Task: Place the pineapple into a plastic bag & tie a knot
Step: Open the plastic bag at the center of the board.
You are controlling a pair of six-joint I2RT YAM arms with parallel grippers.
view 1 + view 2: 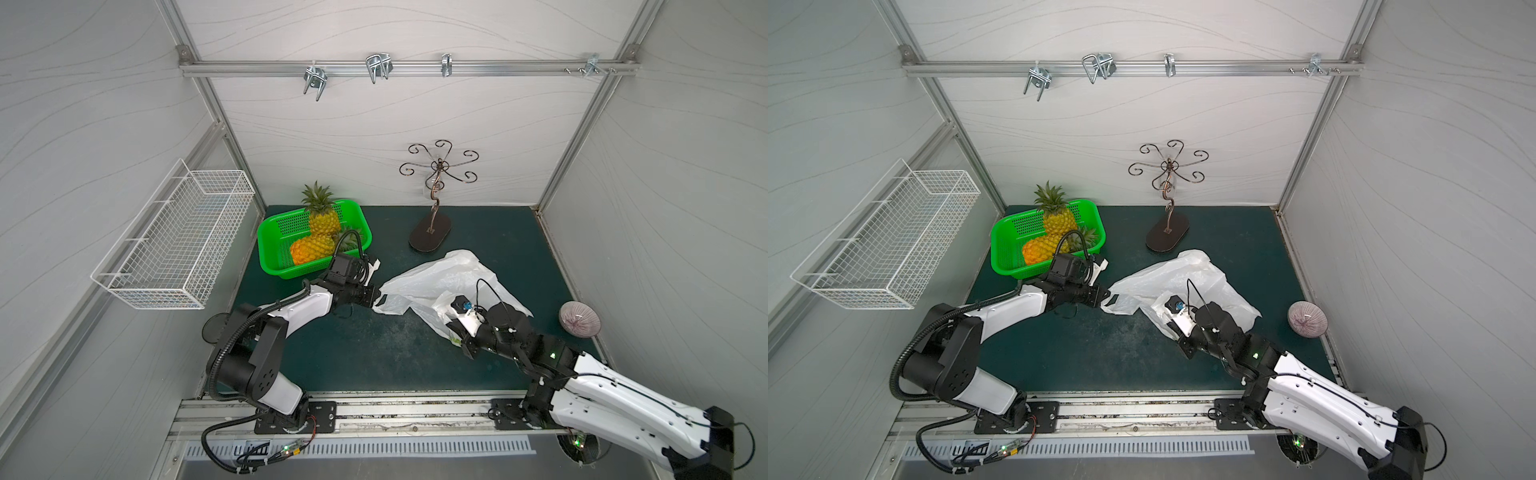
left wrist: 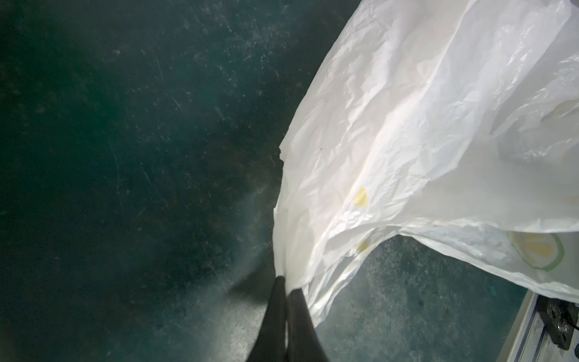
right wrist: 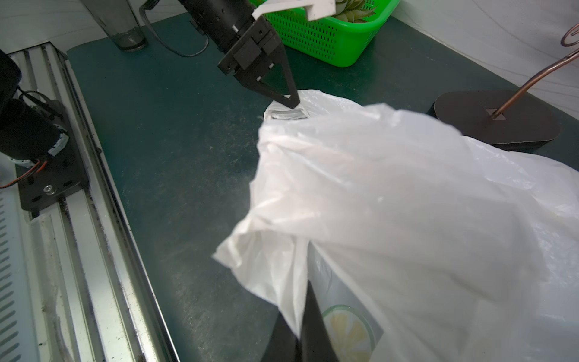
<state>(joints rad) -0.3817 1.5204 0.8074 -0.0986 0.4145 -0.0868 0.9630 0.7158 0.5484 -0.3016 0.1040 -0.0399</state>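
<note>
**Two grippers pinching one bag, two pineapples waiting in the basket**

One dark green mat (image 1: 374,357) is lying under both grippers. One white wire basket (image 1: 174,249) is hanging on the side wall, well out past the left gripper's side. Two arms are reaching in over the mat, the left arm (image 1: 291,309) and the right arm (image 1: 602,386).

One white bag (image 1: 440,278) is lying crumpled on the mat, stretching from the one gripper to the other. A lemon print (image 3: 347,329) is showing on it right beside the right gripper's fingers.

One green basket (image 1: 270,237) is sitting just beyond the left gripper, apart from the bag. One metal stand (image 1: 430,235) with curled hooks is standing past the bag, far from both grippers.

Two pineapples are sitting in the green basket. One (image 1: 323,220) is standing upright and one (image 1: 309,249) is lying on its side, neither touching the bag.

One ribbed bowl (image 1: 579,322) is resting near the right wrist, on its outer side. Four metal clips (image 1: 378,66) are hanging on the rail (image 1: 249,68) high on the back wall.

The left gripper (image 2: 285,288) is clenching the bag's near edge, jaws pressed together on the film. The right gripper (image 3: 302,310) is likewise clamping a bunched fold of the bag and lifting it off the mat.
</note>
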